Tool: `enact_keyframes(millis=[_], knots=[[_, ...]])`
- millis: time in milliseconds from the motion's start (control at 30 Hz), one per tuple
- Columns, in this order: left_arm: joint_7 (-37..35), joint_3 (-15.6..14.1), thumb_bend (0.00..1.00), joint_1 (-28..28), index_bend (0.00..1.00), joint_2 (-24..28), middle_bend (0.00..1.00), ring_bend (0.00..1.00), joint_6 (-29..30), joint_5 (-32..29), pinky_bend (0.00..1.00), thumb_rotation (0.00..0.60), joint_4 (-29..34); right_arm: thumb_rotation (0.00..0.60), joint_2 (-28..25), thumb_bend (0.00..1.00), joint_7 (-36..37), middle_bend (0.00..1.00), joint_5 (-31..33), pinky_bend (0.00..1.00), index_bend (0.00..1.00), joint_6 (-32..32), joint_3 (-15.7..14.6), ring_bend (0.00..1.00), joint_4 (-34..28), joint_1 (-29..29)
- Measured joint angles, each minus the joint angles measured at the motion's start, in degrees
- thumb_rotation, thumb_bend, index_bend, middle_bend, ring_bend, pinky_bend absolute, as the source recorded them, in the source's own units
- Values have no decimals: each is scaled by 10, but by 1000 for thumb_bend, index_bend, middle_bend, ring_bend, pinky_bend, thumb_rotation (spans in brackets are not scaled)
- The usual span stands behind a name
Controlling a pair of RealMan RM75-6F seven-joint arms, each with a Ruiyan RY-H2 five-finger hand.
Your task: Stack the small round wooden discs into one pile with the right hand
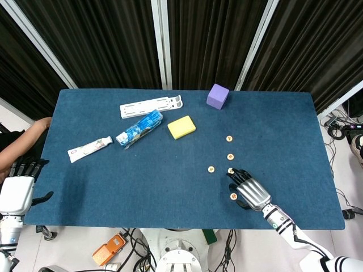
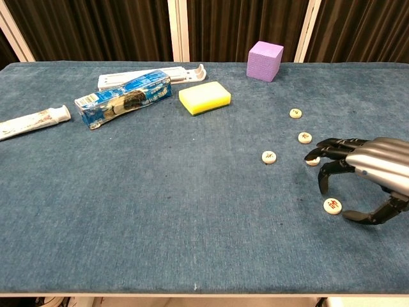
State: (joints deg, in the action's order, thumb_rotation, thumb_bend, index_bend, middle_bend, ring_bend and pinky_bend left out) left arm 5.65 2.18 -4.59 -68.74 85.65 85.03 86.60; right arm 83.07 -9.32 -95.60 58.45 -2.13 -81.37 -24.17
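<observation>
Right hand spread above the discs, holding nothing.
Five wooden discs lie singly on the blue desk: the nearest disc sits under the fingers, another disc at the fingertips. The left hand hangs released off the desk's edge.
</observation>
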Motion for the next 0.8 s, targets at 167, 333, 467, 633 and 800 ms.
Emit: enact_keyframes(millis=[167,333,467,633,800], knots=[[-4,-1,80,2,193,-1,177,108,2,0,13,600,-4,600,7,487,3,160,3,173,522,-2,-5,65,6,-6],[-7,-1,80,4,193,-2,177,108,4,0,13,600,-9,600,9,528,7,160,5,173,567,4,-6,77,8,-9],[-10,-1,80,4,192,-4,177,108,4,1,13,600,-12,600,6,530,15,160,11,173,573,16,5,78,3,-12],[-9,-1,81,2,193,-4,177,108,3,4,13,600,-11,600,0,529,22,161,32,173,572,14,38,78,-7,-31],[-5,-1,81,1,192,-5,177,108,1,3,13,600,-9,600,9,529,5,160,75,173,571,-25,79,78,-3,-71]])
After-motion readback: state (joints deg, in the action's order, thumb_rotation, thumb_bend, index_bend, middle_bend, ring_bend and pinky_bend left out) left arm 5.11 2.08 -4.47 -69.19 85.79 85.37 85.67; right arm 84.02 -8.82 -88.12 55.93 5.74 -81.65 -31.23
